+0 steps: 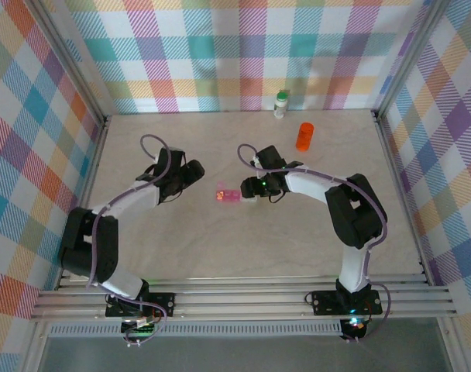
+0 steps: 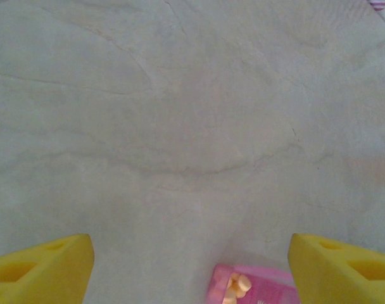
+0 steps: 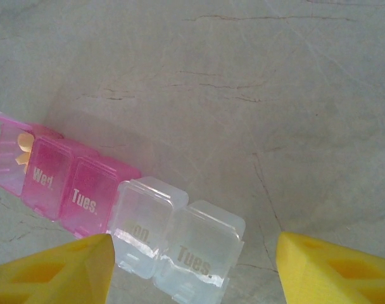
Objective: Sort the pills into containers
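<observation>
Both arms work mid-table (image 1: pixel 181 248). L claw (image 2: pixel 192 272): wide open, empty, over bare table. End of pink strip (image 2: pixel 268 291) sits between its tips at the near edge of view, touching neither. R claw (image 3: pixel 192 269): also well open, empty. Clear strip (image 3: pixel 176 244) lies between its tips, no contact that I can see.

Task things: pink and clear strips lie end to end, touching, between the two claws. Pink lids read "Wed." and "Tues."; the end cell past "Wed." has its lid up, with pale orange pills (image 3: pixel 20 151) inside. Clear lids read "Mon" (faint) and "Tues.", both shut; contents can't tell. Orange vial (image 1: pixel 305 136) upright, back right, well apart from the strips; capped or not, can't tell. White bottle (image 1: pixel 280 103), green cap on, upright by the back wall beyond the vial.

Step in hand, my read: getting at the pills in the open pink cell. To do it well, one claw steadies the strip by its long sides, not the lids, while the other works the open end. Light, slick plastic will prob. skate if nudged from one side, so pin it first. Keep the open cell level or pills spill.

In the way: clear strip butts the pink, so a push on one shifts both. Claws sit near each other across the strips, so approach one at a time. Bottle needs uncapping before anything goes in.
</observation>
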Robot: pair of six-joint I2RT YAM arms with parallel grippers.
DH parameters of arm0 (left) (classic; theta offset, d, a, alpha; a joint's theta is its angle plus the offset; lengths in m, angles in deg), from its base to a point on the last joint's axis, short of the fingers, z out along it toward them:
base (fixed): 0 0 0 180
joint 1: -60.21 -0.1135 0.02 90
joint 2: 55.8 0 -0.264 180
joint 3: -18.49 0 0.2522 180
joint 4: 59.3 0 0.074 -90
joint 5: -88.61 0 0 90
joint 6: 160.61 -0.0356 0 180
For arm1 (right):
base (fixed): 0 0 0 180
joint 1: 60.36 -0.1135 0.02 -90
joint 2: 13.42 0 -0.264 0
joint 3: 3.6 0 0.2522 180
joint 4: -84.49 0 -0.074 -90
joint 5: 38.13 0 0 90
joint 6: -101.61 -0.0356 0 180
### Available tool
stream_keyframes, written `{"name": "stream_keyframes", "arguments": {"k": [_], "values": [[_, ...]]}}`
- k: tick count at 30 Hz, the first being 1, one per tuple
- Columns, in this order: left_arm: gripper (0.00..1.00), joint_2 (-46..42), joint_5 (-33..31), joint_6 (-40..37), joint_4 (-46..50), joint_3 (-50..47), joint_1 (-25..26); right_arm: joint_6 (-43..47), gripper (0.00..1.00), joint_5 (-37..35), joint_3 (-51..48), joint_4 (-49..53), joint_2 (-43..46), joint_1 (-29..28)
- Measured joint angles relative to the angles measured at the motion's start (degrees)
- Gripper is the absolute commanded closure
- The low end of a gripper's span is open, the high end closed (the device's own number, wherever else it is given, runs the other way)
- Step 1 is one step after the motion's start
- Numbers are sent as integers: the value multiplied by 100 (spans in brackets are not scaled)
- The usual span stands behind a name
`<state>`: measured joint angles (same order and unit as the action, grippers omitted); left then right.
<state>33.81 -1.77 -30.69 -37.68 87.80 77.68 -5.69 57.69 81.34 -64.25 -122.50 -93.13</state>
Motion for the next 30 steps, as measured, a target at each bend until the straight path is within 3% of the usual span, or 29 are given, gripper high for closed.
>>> {"name": "stream_keyframes", "arguments": {"k": [16,25,30], "values": [[26,1202,251,57,444,911,258,249,34,-39,2,-120,-221,-68],[30,1333,302,31,601,925,579,321,34,-59,2,-122,-221,-70],[37,1333,398,-20,765,925,603,321,34,-61,2,-122,-221,-70]]}}
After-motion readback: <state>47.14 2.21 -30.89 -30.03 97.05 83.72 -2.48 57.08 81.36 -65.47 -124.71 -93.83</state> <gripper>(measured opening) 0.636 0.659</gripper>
